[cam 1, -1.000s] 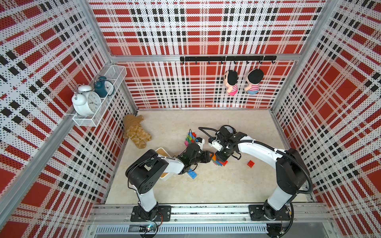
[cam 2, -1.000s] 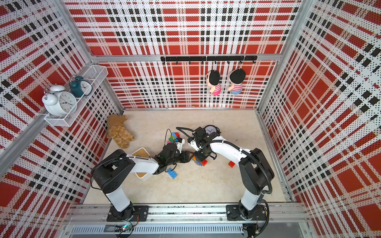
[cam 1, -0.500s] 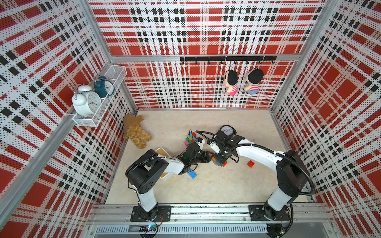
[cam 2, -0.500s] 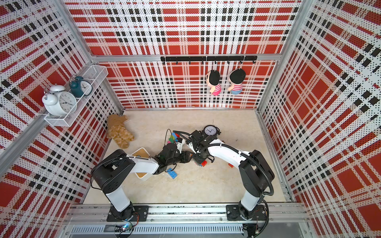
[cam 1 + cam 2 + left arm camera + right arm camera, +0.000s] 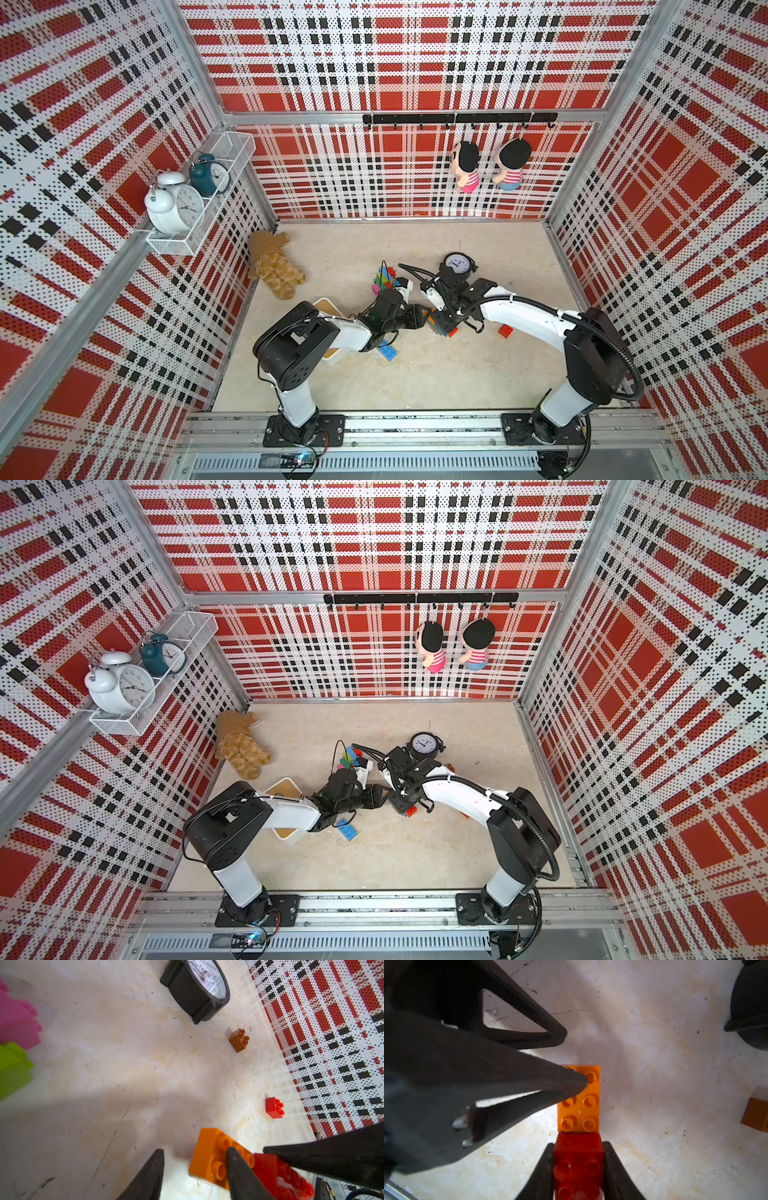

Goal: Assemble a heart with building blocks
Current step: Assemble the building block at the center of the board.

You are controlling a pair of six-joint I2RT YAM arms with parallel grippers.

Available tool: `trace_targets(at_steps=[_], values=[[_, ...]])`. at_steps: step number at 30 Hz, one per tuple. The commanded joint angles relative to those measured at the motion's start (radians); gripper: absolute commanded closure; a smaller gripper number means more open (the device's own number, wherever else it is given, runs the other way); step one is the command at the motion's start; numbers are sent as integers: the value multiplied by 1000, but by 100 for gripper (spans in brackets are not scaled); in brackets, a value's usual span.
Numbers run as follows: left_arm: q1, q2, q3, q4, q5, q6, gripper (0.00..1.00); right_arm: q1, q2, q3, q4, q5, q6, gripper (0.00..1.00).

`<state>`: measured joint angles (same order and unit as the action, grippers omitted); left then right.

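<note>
An orange block lies on the floor, joined end to end with a red block. My right gripper is shut on the red block, one finger on each side. My left gripper is open; one of its fingertips rests on the orange block's studs, while the other hangs over bare floor. In both top views the two grippers meet at this assembly mid-floor. A green layer under the orange block barely shows.
A loose red block and a brown block lie beyond the assembly. A black clock stands behind my right wrist. A pile of coloured blocks, a blue block, a white bin and a teddy bear lie toward the left.
My right wrist has shifted off the black clock, which now shows fully, and sits closer to my left gripper. The left arm has hardly moved.
</note>
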<state>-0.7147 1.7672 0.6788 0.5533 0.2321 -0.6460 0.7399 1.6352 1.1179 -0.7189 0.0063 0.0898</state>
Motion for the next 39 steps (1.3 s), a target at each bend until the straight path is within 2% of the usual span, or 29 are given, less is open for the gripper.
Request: trace_targets(at_steps=[1,8,16,25,31,39], values=[[-5,26,-7,-60,24,17,49,-6,69,-108,-90,-83,74,100],[-3,25,-4,-63,26,19,49,-48,62,-120,-89,-125,56,100],[-3,11,-4,-63,20,16,49,2,107,-71,-177,9,-41,100],[-2,20,10,-62,27,17,49,61,102,-113,-129,62,12,100],[3,20,13,-62,29,20,49,62,74,-107,-121,70,34,100],[26,-92,-62,-40,-10,13,48,25,38,-47,-93,3,-183,100]])
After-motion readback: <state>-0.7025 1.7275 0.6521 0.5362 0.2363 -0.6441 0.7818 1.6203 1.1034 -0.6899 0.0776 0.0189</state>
